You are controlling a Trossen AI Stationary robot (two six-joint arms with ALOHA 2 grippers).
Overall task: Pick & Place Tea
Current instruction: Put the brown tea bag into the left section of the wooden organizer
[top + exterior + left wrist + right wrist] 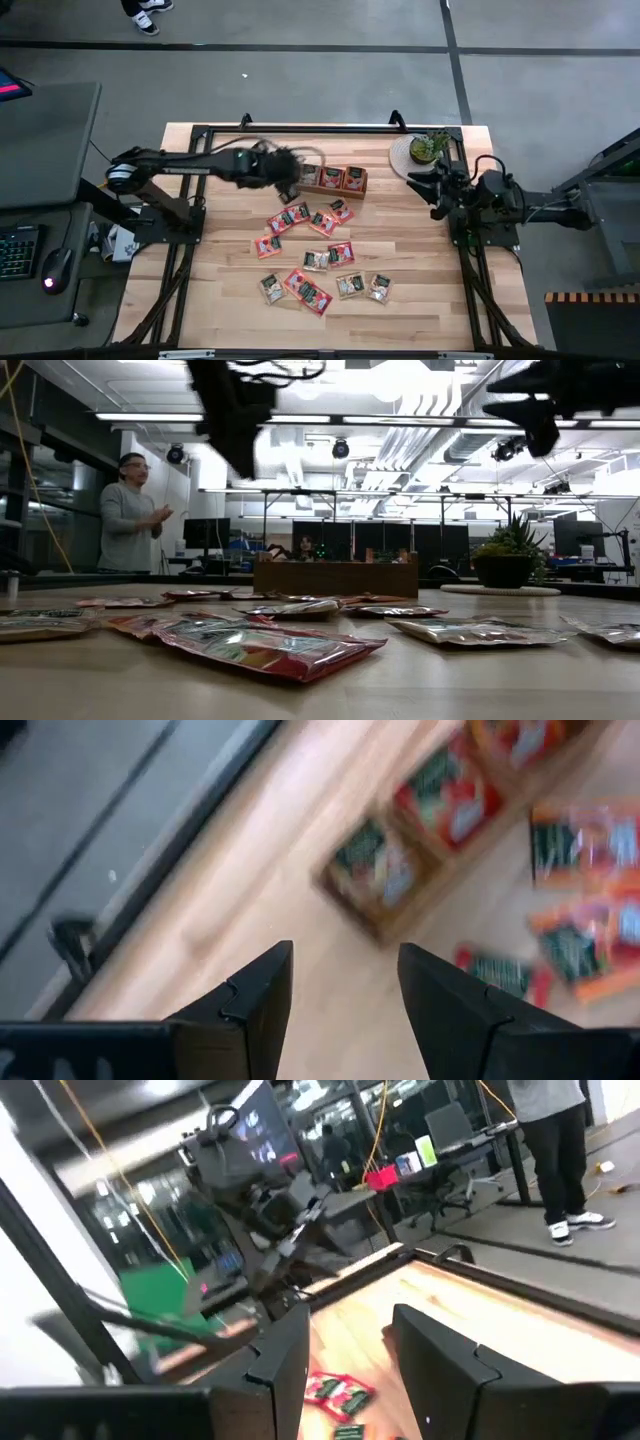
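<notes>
Wooden tray [331, 179]: set toward the back of the light wooden table [220, 290]; sachets are seen standing in its compartments in the high view. In the low view only its long brown side [335, 577] is shown, the contents being hidden.

Tea sachets [318, 258]: red-orange and pale grey-green, scattered flat on the table in front of the tray, none held. In the low view the nearest red one [268, 646] is seen lying flat in the foreground.

Left gripper [291, 186]: held above the table at the tray's left end. Its jaws are shown spread with nothing between them in the left wrist view [340, 982], the tray [395, 870] being seen blurred beyond.

Right gripper [420, 181]: held off to the tray's right, beside the potted plant [428, 146]. In the right wrist view [350, 1342] its jaws are seen parted and empty.

Room: a grey floor is shown around the table from above. Desks, monitors and a standing person [127, 515] are shown behind the tray in the low view.
</notes>
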